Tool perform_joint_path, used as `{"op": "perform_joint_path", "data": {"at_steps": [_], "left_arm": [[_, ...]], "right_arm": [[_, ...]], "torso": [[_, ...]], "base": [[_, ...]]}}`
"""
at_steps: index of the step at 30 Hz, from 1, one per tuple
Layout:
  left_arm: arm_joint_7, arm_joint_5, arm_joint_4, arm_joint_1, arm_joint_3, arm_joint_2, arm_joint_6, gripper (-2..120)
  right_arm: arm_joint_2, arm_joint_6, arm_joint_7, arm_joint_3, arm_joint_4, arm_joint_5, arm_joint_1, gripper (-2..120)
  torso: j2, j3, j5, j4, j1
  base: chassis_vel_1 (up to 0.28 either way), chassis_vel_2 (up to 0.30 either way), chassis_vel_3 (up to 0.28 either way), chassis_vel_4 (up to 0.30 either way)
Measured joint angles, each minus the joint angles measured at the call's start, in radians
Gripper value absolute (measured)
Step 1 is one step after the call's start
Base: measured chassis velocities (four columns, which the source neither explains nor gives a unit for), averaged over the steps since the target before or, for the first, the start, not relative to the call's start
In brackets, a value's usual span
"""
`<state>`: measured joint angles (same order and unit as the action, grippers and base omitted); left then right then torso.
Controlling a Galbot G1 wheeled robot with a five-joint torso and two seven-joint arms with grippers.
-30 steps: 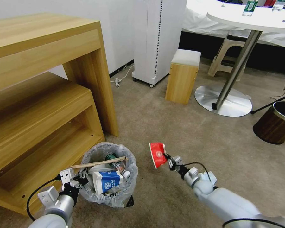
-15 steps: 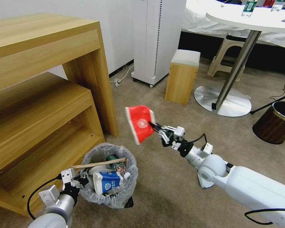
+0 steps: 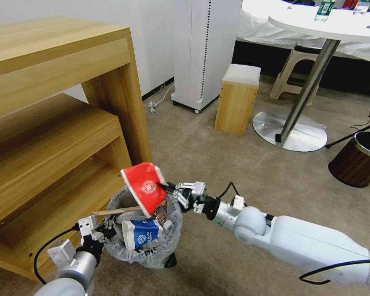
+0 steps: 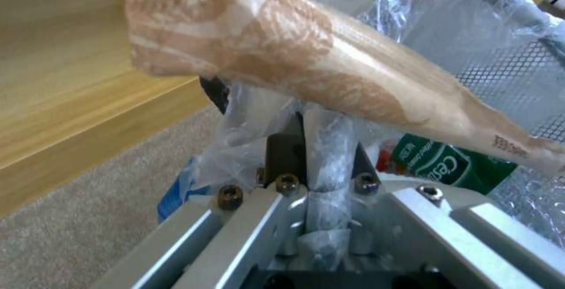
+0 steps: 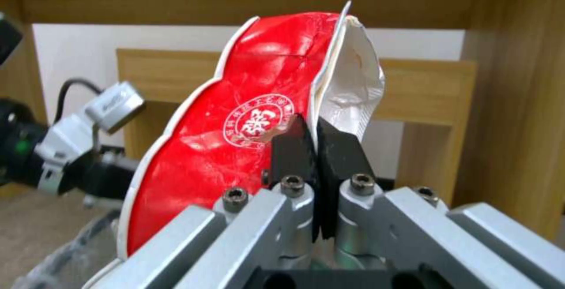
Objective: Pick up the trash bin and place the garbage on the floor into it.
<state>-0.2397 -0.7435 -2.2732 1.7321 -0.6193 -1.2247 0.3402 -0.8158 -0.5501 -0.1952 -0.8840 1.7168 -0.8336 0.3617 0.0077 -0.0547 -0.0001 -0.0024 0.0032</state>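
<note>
The trash bin, black with a frilled clear liner, stands on the floor beside the wooden shelf. My left gripper is shut on its left rim; the left wrist view shows the fingers pinching the liner. Garbage lies inside: a blue-white carton, a long brown wrapper and a green-label bottle. My right gripper is shut on a crumpled red paper cup, holding it just over the bin's far rim.
A wooden shelf unit stands close on the left of the bin. Farther off are a white tower appliance, a small wooden stool, a round table's metal base and a dark brown metal-rimmed cylinder. Open carpet lies to the right.
My right gripper lifted the red paper cup from low over the carpet, then swung it left to just above the bin. The left gripper and bin stayed put.
</note>
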Motion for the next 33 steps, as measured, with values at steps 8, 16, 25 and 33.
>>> {"op": "perform_joint_path", "data": {"at_steps": [8, 16, 25, 33], "left_arm": [[-0.002, -0.004, -0.007, 0.000, -0.006, -0.001, 0.000, 1], [-0.004, -0.004, -0.018, 0.003, -0.001, -0.014, 0.002, 1], [-0.001, 0.004, -0.033, 0.019, 0.001, -0.019, 0.002, 1], [-0.002, 0.007, -0.036, 0.019, 0.010, -0.023, 0.004, 1]], "right_arm": [[-0.017, 0.007, 0.008, -0.026, -0.022, 0.019, 0.010, 0], [-0.019, 0.008, 0.014, -0.010, -0.046, 0.039, 0.064, 0], [-0.030, 0.033, 0.070, -0.005, -0.084, 0.038, 0.087, 0], [-0.053, 0.078, 0.156, -0.013, -0.130, 0.106, 0.084, 4]], "torso": [[0.000, 0.000, 0.0001, -0.0001, 0.000], [0.000, 0.000, 0.0000, -0.0002, 0.000], [0.000, 0.000, 0.0002, -0.0001, 0.000], [0.000, 0.000, 0.0002, 0.0000, 0.000]], "base": [[0.000, 0.000, 0.000, 0.000], [0.000, 0.000, 0.000, 0.000], [0.000, 0.000, 0.000, 0.000], [0.000, 0.000, 0.000, 0.000]]}}
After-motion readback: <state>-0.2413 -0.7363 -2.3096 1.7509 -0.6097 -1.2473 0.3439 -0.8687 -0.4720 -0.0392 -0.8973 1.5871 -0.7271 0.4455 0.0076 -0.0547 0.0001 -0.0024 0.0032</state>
